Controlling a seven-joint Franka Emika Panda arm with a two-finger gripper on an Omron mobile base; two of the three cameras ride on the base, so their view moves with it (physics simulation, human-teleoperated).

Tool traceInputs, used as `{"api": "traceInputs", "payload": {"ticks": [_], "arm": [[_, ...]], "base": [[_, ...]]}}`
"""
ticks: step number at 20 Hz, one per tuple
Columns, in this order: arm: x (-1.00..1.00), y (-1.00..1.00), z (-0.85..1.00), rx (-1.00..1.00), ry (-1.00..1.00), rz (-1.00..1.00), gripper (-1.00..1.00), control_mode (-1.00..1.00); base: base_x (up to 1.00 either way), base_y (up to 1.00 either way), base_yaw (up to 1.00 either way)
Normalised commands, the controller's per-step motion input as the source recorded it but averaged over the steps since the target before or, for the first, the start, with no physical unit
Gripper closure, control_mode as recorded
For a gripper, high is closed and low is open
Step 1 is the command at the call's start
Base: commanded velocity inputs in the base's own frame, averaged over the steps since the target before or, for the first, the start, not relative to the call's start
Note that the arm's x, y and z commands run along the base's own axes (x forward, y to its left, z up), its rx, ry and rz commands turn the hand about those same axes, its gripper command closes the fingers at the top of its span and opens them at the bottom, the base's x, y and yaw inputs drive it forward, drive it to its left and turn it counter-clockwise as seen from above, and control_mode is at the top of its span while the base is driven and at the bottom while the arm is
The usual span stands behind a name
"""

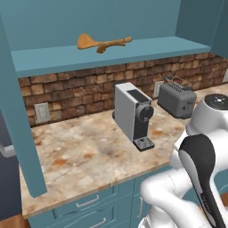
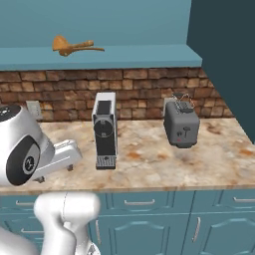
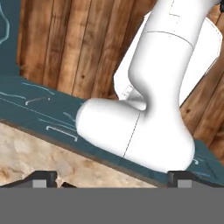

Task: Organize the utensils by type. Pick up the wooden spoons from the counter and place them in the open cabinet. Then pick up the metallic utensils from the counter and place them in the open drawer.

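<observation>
Both wooden spoons (image 1: 103, 43) are lying crossed on the cabinet (image 1: 111, 55) shelf; the gripper (image 3: 111, 177), spread wide and empty, is looking for metal utensils along the counter (image 1: 89, 156) next

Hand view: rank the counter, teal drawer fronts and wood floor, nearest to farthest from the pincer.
1. Counter, right under the open pincer.
2. Teal drawer fronts, past the counter's edge.
3. Wood floor, beyond them, farthest.
</observation>
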Motion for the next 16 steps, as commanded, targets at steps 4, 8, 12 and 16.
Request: {"api": "traceInputs", "payload": {"ticks": [4,8,12,16], "arm": [[-0.20,0.00,-0.12,0.00,0.00,0.02,-1.00,1.00],[0.00,0.00,0.00,0.00,0.00,0.00,-1.00,1.00],[0.00,0.00,0.00,0.00,0.00,0.00,-1.00,1.00],[0.00,0.00,0.00,0.00,0.00,0.00,-1.00,1.00]], "base": [[-0.26,-0.03,0.07],[-0.55,-0.05,0.29],[-0.47,-0.08,0.47],[-0.13,-0.12,0.64]]}}
